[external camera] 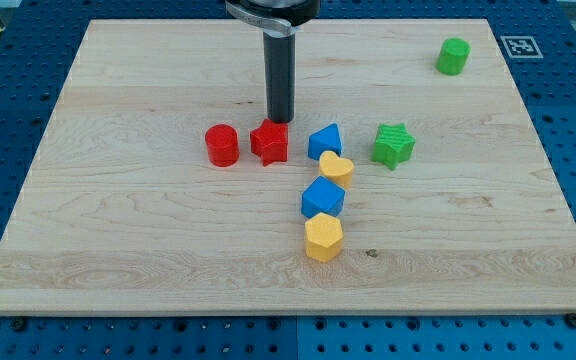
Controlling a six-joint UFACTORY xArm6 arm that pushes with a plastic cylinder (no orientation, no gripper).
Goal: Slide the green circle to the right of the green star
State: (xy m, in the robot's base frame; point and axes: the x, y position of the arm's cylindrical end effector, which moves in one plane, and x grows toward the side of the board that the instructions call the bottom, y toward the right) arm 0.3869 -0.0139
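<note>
The green circle point(453, 56) stands near the board's top right corner. The green star point(393, 145) lies right of the board's centre, well below and to the left of the circle. My tip point(280, 120) is at the lower end of the dark rod, just above the red star point(270, 142) and touching or nearly touching its top edge. The tip is far to the left of both green blocks.
A red cylinder point(222, 145) sits left of the red star. A blue triangular block point(325, 140), a yellow heart point(336, 168), a blue block point(322, 197) and a yellow hexagon point(323, 238) form a column between the red star and the green star. The wooden board point(118, 250) lies on a blue pegboard.
</note>
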